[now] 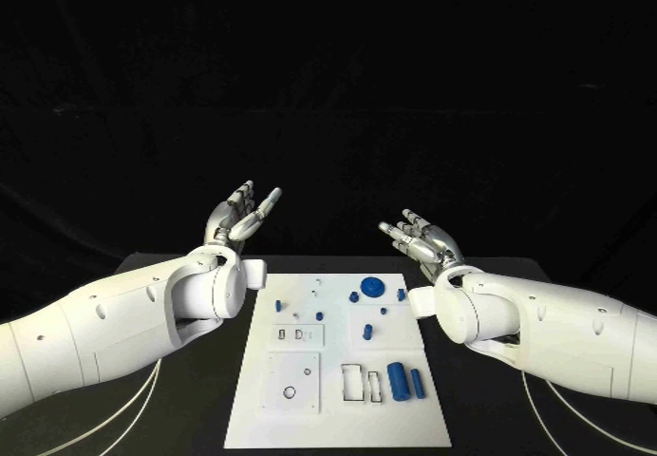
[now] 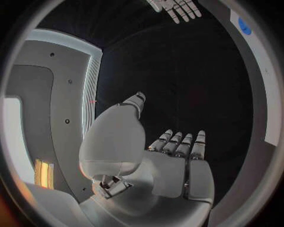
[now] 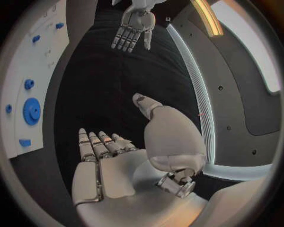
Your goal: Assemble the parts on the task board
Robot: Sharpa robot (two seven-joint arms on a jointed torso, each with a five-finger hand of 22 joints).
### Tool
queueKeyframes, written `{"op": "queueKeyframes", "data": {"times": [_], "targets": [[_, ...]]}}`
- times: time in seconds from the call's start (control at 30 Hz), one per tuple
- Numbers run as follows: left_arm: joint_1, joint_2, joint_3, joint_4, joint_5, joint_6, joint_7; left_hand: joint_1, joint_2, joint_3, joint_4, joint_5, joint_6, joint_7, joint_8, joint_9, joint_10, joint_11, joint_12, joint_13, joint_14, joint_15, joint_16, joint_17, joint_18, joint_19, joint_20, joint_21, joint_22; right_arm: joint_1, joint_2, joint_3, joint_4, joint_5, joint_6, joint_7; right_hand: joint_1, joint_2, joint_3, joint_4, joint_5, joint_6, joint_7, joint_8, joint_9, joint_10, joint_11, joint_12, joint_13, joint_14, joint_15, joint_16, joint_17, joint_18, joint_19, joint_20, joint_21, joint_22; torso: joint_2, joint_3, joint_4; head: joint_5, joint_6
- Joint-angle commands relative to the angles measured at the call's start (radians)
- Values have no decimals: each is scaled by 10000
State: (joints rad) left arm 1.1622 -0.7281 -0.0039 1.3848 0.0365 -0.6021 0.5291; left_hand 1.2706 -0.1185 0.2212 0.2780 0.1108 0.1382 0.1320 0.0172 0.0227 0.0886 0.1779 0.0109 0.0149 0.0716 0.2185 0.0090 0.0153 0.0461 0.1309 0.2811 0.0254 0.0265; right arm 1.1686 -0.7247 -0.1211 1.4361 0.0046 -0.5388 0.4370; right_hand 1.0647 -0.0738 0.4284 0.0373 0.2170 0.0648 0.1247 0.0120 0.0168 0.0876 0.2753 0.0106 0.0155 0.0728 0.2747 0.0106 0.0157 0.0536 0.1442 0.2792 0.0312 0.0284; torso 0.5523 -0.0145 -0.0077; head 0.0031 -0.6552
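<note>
Head view: task board [image 1: 294, 418] flat in middle of black table [image 1: 164, 271], long side running away from robot. Blue parts [image 1: 399, 380] scattered on it — two long cylinders side by side near right edge, round disc [image 1: 371, 284] toward far end, small pegs between. All lying loose, none held. Left hand [image 1: 244, 217] raised beyond far-left corner of board, fingers spread, nothing in it. Right hand [image 1: 423, 238] raised off far-right corner, likewise released and empty.

Left wrist view: left hand [image 2: 172, 165] palm open, fingers straight and apart, against dark backdrop. Right hand [image 2: 176, 8] visible opposite, also spread.

Right wrist view: right hand [image 3: 109, 165] open, holding nothing. Board edge [image 3: 44, 75] alongside, with disc [image 3: 31, 111] and small pegs on it. Left hand [image 3: 133, 30] across, fingers extended.

Handling, as judgement: parts look like rigid plastic — light, stiff, likely smooth and inclined to roll. Cylinders best pinched across middle; disc by rim. Small pegs easily knocked aside, need fingertip pinch from above. Board probably stays put under light contact.
</note>
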Motion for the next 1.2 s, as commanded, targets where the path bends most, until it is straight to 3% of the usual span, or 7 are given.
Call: {"op": "queueKeyframes", "data": {"times": [0.03,0.23,0.3,0.47,0.53,0.7,1.2], "targets": [[18,33,-2,-12,151,740,312,618,-49,71,168,59,182,1117,83,37,103,252,67,28,266,226,132,77,173,156,145,106,52,128,75,-104,-176,-244,1785,-508,702,45,342,-326,150,530,1793,161,120,614,158,165,87,633,133,215,141,180,319,158,172,93,2,-4,-3,-1,-2],[18,33,-2,-12,151,740,312,1032,40,202,135,29,609,1367,193,126,647,515,133,88,1060,343,437,268,232,734,135,362,179,245,131,-221,-310,-270,2158,-617,1121,-82,751,-918,966,2789,1769,902,637,3924,-70,847,393,4033,-280,1348,801,592,4455,84,1961,1020,2,-4,-3,-1,-2],[111,-611,-1,452,-88,1250,165,1362,137,292,117,-8,1133,1455,341,230,1197,628,201,142,1582,401,676,388,213,1185,137,568,266,604,-248,-219,-366,-3465,849,-420,1307,-183,950,-1238,943,4058,1734,1328,908,5783,-210,1218,500,5613,-486,1863,1058,779,5006,64,2249,1103,244,-41,-14,57,-304],[175,-790,-2,609,-194,1672,-12,1811,274,672,-114,-61,3465,1633,1112,708,5025,840,951,454,4846,182,1980,1041,722,4604,98,2023,897,735,-300,-217,-444,-4853,767,-668,1521,-358,1247,-1699,771,5793,1631,1809,1221,7677,-414,1315,492,7272,-744,2232,1206,1040,5433,67,2367,1048,357,-32,-16,66,-359],[215,-863,-2,697,-299,1886,-93,2151,206,1011,-462,-51,4543,1597,1475,925,6645,697,1218,516,6307,-41,2530,1298,1045,5337,85,2349,961,813,-311,-215,-489,-5536,865,-846,1378,-674,1193,-1778,1706,7164,1492,2214,1463,8390,-583,1322,501,7993,-961,2402,1249,1237,5920,51,2532,1058,411,-32,-13,65,-390],[330,-1114,0,1020,-593,2352,-256,2142,-107,1920,-900,-55,6496,1387,2073,1260,8081,413,1243,497,7368,-353,2720,1411,1337,6070,65,2529,858,1035,-305,-213,-611,-7350,1173,-1321,1640,-825,1259,-2016,1246,7863,1208,2368,1511,9353,-901,1173,508,9093,-1302,2603,1333,1304,6718,-209,2883,1134,585,-34,3,80,-408],[652,-1973,29,2259,-790,3000,-456,1942,-474,2664,-1215,-93,6895,1321,2133,1267,8950,247,1143,517,8244,-593,3012,1662,1381,6728,-96,2829,868,1583,-37,-193,-777,-13293,2357,-3691,1820,-1443,503,-2065,643,8720,522,2342,1659,10875,-1630,559,655,12355,-2385,4125,2869,1280,8748,-1316,5131,2337,1326,-63,131,72,-231]]}}
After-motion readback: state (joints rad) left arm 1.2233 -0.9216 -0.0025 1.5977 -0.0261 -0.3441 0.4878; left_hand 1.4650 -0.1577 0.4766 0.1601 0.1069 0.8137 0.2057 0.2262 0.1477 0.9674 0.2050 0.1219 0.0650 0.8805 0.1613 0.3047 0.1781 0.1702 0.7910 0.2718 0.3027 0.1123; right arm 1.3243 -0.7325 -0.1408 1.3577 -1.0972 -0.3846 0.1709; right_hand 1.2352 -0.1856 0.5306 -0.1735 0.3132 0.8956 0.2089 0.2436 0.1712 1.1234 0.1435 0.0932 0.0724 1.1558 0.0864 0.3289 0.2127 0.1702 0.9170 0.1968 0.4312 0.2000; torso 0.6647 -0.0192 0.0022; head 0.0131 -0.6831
